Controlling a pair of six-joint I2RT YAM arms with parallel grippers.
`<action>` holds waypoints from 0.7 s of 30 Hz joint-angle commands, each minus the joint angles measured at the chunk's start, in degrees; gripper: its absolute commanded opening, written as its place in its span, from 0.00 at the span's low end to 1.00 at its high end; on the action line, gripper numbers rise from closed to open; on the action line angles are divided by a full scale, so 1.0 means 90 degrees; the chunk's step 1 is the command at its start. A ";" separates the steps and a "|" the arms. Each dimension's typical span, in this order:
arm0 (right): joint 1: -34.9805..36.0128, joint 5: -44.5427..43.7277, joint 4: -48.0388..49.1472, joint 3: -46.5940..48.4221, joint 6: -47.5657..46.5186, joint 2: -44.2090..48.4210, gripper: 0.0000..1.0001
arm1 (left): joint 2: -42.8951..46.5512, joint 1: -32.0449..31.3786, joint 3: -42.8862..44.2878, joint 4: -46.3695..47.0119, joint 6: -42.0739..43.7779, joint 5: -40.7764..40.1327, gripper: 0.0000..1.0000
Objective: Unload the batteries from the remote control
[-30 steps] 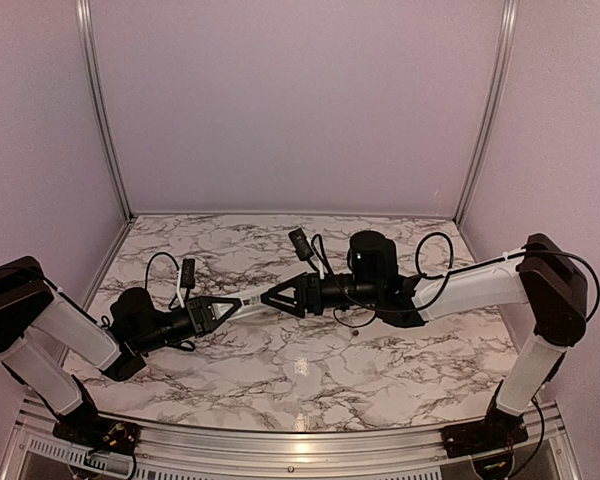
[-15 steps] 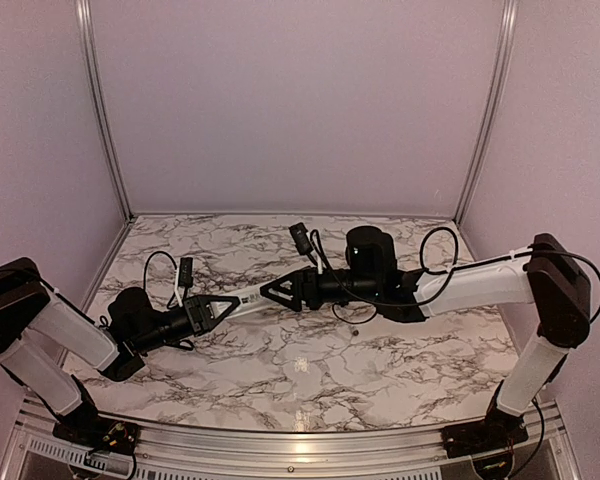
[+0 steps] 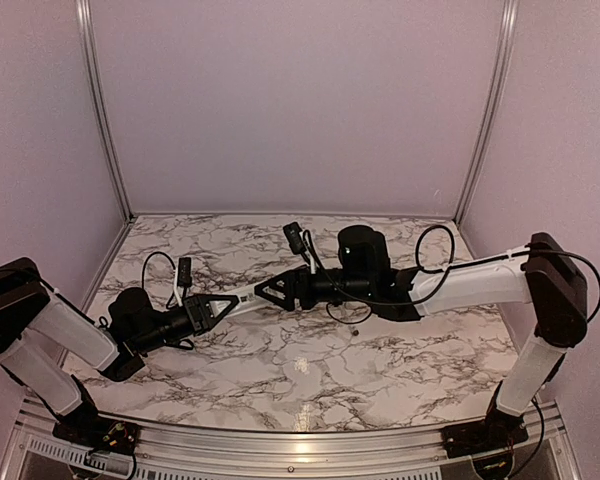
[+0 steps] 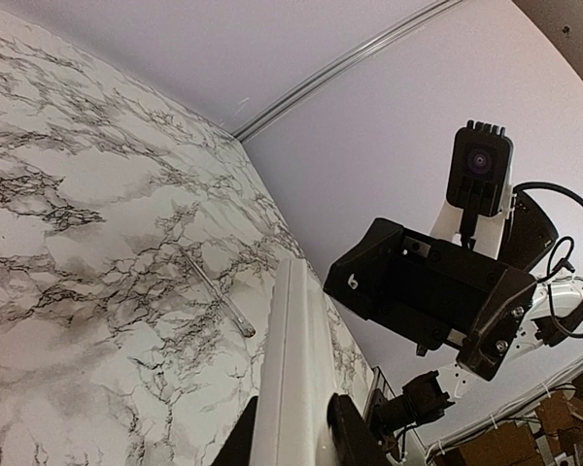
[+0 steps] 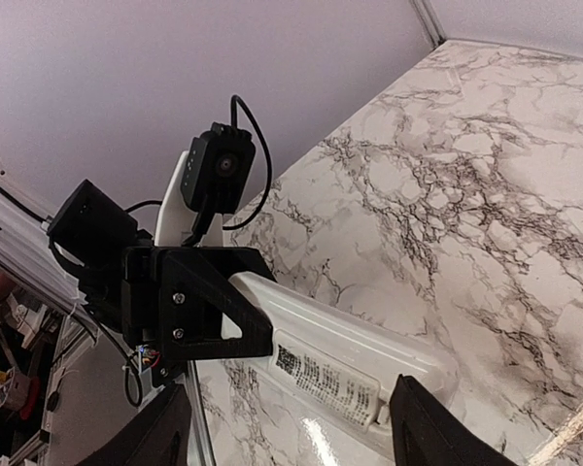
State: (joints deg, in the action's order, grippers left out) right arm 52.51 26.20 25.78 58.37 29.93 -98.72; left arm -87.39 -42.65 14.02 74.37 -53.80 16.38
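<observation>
The remote control [image 3: 245, 298] is a slim white handset held off the table between the two arms. My left gripper [image 3: 218, 307] is shut on its near end; in the left wrist view the white body [image 4: 299, 349] rises from between the fingers [image 4: 353, 437]. My right gripper [image 3: 267, 293] stands open around the far end. Its fingers [image 5: 429, 427] flank the back face [image 5: 369, 335], which carries a printed label [image 5: 323, 377], without touching it. The batteries are hidden.
A thin grey pen-like rod [image 4: 219, 296] lies on the marble table [image 3: 310, 370] beyond the remote. The lilac back wall [image 3: 300, 110] and its metal corner rails [image 3: 485, 110] close the table off. Cables loop off both wrists.
My right arm has turned its gripper slightly, and its open fingers are still around the remote's end. The left arm holds still.
</observation>
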 commanded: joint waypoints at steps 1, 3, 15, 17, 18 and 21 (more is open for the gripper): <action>0.0191 -0.0320 -0.0444 0.0230 -0.0152 -0.0049 0.69 | 0.0235 -0.0026 0.0006 0.1445 0.0049 -0.0386 0.00; 0.0241 -0.0401 -0.0505 0.0257 -0.0176 -0.0032 0.69 | 0.0252 -0.0026 -0.0004 0.1402 0.0046 -0.0453 0.00; 0.0279 -0.0811 -0.0557 0.0545 -0.0230 -0.0212 0.69 | 0.0267 -0.0026 -0.0005 0.1444 0.0051 -0.0400 0.00; 0.0279 -0.0861 -0.0530 0.0546 -0.0240 -0.0188 0.69 | 0.0272 -0.0025 -0.0008 0.1444 0.0055 -0.0395 0.00; 0.0279 -0.0873 -0.0537 0.0556 -0.0250 -0.0193 0.69 | 0.0269 -0.0021 -0.0012 0.1452 0.0061 -0.0398 0.00; 0.0279 -0.0940 -0.0568 0.0570 -0.0257 -0.0194 0.69 | 0.0282 -0.0026 -0.0015 0.1449 0.0060 -0.0398 0.00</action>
State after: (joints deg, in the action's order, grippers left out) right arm 54.74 19.97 22.04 61.30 28.42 -99.50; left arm -86.43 -42.65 13.98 74.72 -53.74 12.40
